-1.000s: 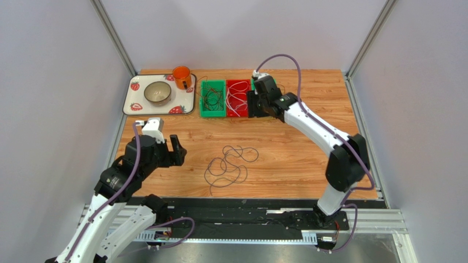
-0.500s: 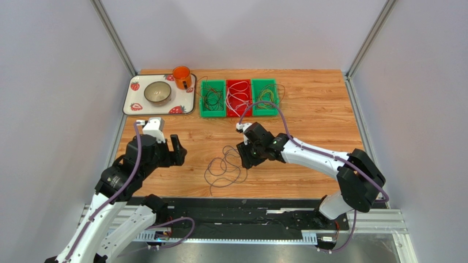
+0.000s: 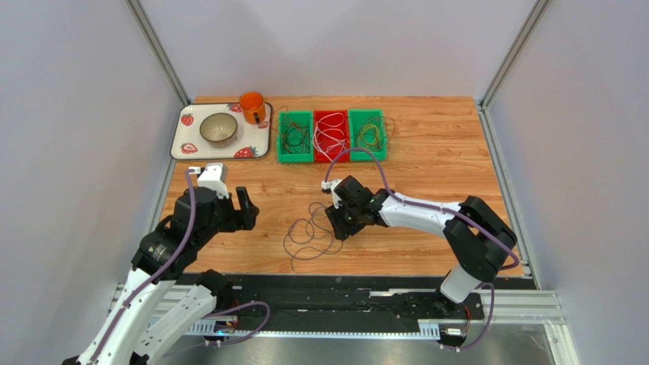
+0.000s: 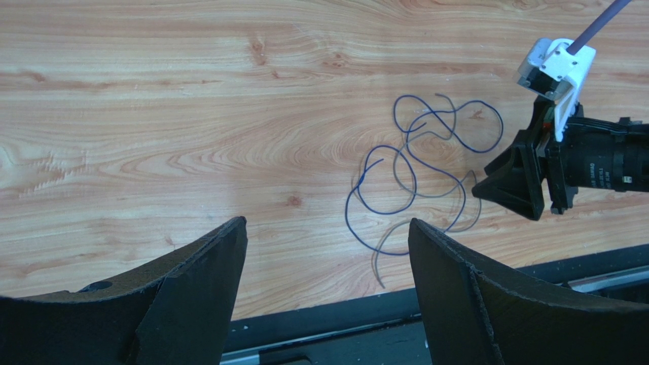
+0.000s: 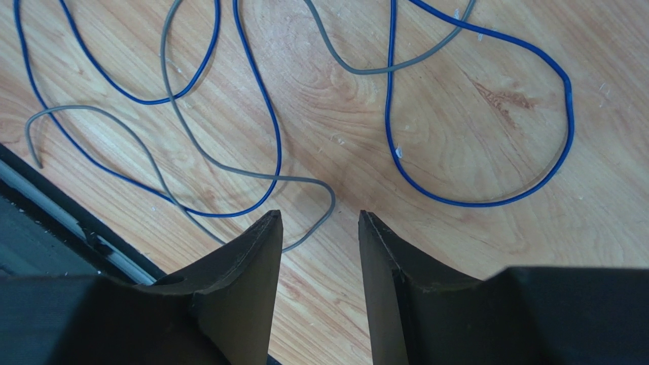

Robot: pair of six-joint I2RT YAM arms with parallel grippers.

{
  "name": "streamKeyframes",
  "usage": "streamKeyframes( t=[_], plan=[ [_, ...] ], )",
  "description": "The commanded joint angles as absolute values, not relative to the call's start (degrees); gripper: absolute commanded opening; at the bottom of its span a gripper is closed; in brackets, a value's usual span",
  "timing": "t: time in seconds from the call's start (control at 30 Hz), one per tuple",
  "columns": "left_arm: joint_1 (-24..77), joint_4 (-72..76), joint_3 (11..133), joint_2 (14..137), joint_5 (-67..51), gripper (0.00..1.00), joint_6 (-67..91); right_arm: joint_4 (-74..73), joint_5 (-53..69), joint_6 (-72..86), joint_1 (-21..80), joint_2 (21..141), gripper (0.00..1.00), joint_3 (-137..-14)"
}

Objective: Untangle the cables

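Observation:
A loose tangle of thin cables (image 3: 311, 232) lies on the wooden table near the front middle. The wrist views show it as a blue cable (image 5: 279, 148) and a grey cable (image 5: 332, 204) looped over each other. Both also show in the left wrist view, blue (image 4: 347, 217) and grey (image 4: 378, 262). My right gripper (image 3: 337, 222) is low at the tangle's right edge. It is open and empty (image 5: 318, 220), with a grey loop end just beyond its fingertips. My left gripper (image 3: 245, 209) is open and empty (image 4: 327, 228), left of the tangle and apart from it.
Three bins stand at the back: a green bin (image 3: 283, 137), a red bin (image 3: 330, 114) and another green bin (image 3: 367, 114), each holding cables. A strawberry tray (image 3: 183, 144) with a bowl (image 3: 218, 128) and an orange mug (image 3: 252, 106) is at the back left. A black rail (image 3: 343, 285) runs along the front edge.
My right arm has swung from the bins at the back down to the right edge of the tangle. The left arm and the cables have not moved.

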State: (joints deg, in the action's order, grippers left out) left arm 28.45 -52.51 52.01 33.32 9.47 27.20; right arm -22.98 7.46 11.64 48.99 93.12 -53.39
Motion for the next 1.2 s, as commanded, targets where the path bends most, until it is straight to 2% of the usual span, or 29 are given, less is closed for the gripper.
streamKeyframes(
  t=[0.0,0.23,0.37,0.53,0.73,0.83,1.07,1.17],
  plan=[
    [28.21,-52.56,52.65,32.87,9.40,0.86,28.21,-21.53,5.98,10.46,49.92,94.66,0.45,-56.69],
    [28.21,-52.56,52.73,33.05,9.23,0.86,28.12,-23.02,0.71,10.72,51.59,96.94,0.43,-58.70],
    [28.21,-52.47,52.65,33.05,9.32,0.86,28.21,-23.91,0.00,11.25,51.86,98.61,0.35,-59.76],
    [28.21,-52.56,52.65,33.13,9.23,0.86,28.13,-25.04,-2.37,11.43,51.86,100.63,0.30,-61.08],
    [28.30,-52.47,52.65,33.40,8.70,0.86,28.04,-26.37,-2.99,11.95,51.94,102.66,0.14,-62.84],
    [28.30,-52.21,52.65,33.66,8.17,0.85,27.86,-25.58,-3.08,11.95,51.94,101.96,0.01,-62.05],
    [28.30,-52.47,52.82,33.92,8.09,0.84,27.77,-22.68,-7.20,13.88,52.38,95.46,0.00,-57.49],
    [28.30,-52.47,52.82,34.19,8.17,0.84,27.86,-21.27,-10.45,14.59,53.35,88.52,0.00,-55.46]
  ],
)
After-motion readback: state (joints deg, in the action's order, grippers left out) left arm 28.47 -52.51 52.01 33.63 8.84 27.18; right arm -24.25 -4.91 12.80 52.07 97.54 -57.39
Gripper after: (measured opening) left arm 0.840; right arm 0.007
